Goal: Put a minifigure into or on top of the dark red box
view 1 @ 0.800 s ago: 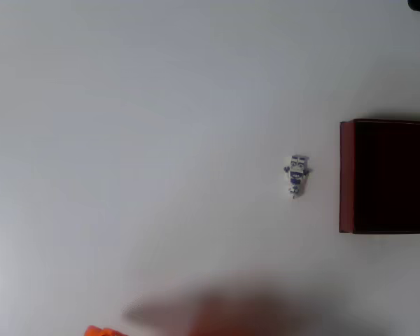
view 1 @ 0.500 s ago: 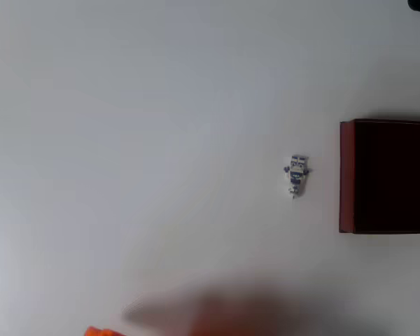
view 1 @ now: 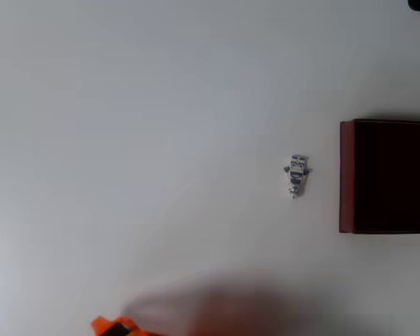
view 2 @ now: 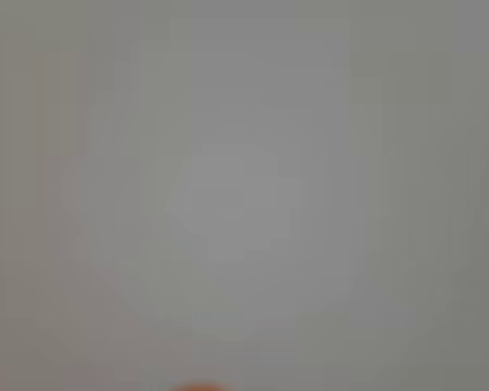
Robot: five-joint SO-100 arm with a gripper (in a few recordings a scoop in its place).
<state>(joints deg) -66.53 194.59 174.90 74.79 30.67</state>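
Gripper orange at overhead's bottom edge; minifigure beside dark red box.

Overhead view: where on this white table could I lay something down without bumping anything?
Nearly anywhere. The table is bare left of the minifigure and above it. Tightest is the strip between the minifigure and the dark red box at the right edge. An orange arm part sits blurred along the bottom edge.

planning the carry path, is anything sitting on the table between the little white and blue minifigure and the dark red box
Nothing visible does. In the overhead view the tiny white and blue minifigure lies on the white table, with only bare tabletop between it and the left wall of the dark red rectangular box to its right.
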